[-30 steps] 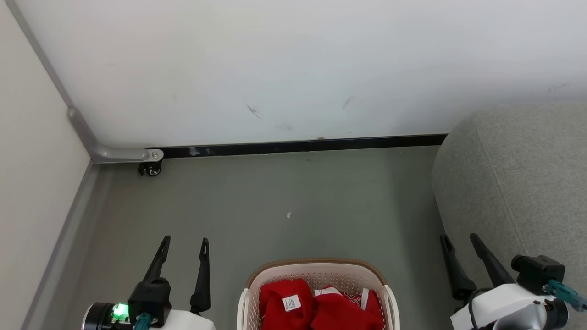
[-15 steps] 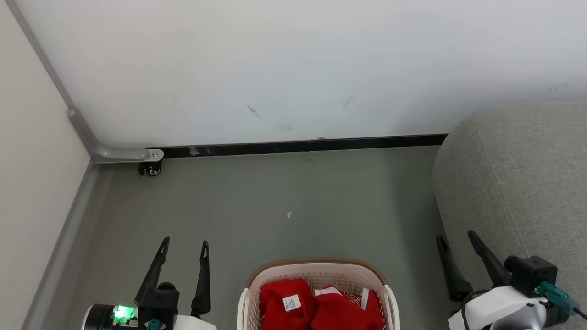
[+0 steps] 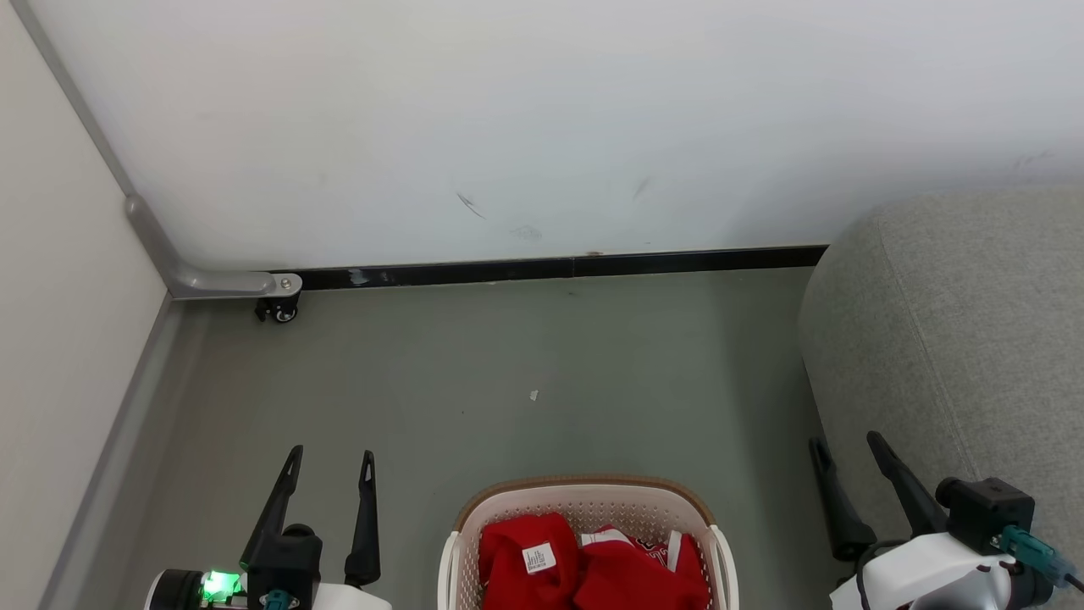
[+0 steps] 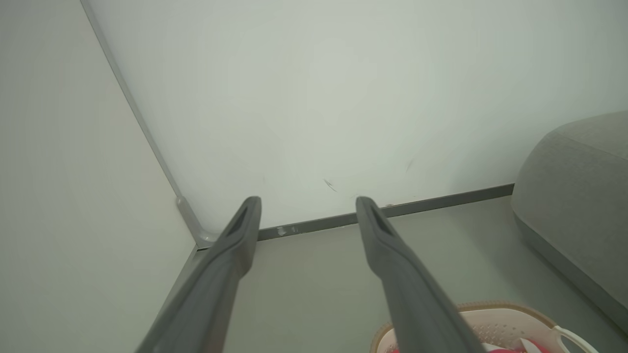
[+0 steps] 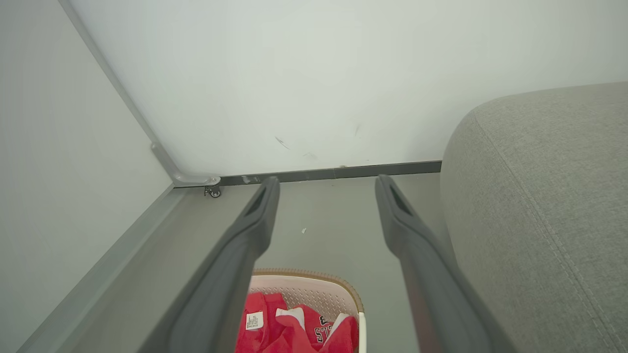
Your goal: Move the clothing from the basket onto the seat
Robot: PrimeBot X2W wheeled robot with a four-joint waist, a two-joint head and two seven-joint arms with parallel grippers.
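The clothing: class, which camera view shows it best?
The head view: the clothing lies unobstructed in the basket, label visible, though cut by the bottom edge. The right wrist view shows it partly hidden; the left wrist view, a red sliver.

The grey-green floor (image 3: 508, 356) carries a cream laundry basket (image 3: 584, 490) with a brown rim at 6 o'clock in the head view. A light-grey fabric sofa (image 3: 957, 339) stands at 3 o'clock, apart from it. A small white scrap (image 3: 533, 396) lies near the centre, and a little black caster (image 3: 279, 313) rests at 9 o'clock.
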